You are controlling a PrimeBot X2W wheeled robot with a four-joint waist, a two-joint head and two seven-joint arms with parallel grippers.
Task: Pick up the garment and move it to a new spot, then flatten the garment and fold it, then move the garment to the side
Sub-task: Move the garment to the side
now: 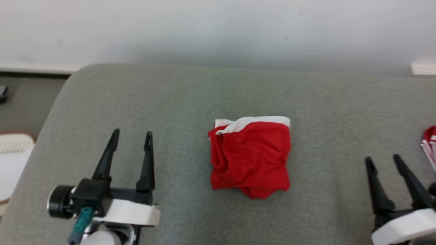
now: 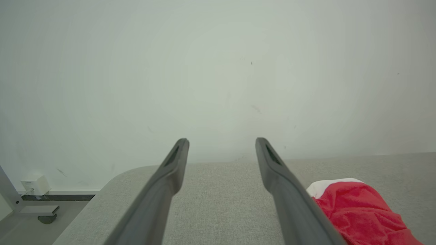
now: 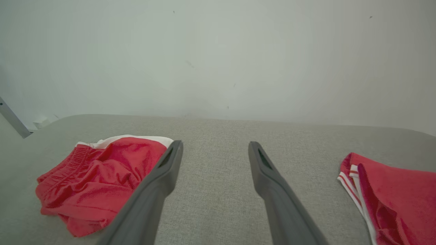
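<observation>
I saw the red garment (image 1: 250, 158) lying bunched up in the middle of the grey cushion (image 1: 170, 102), with its white band on the far side. My left fingers (image 1: 148, 146) hung wide open, near me and to the left of it, and held nothing. My right fingers (image 1: 374, 177) were wide open too, near me and to the right, with nothing in them. Neither pair touched the garment. Another red cloth (image 1: 430, 143) with white stripes lay off to the right, well apart from it. A pale wall (image 1: 218, 30) stood behind.
</observation>
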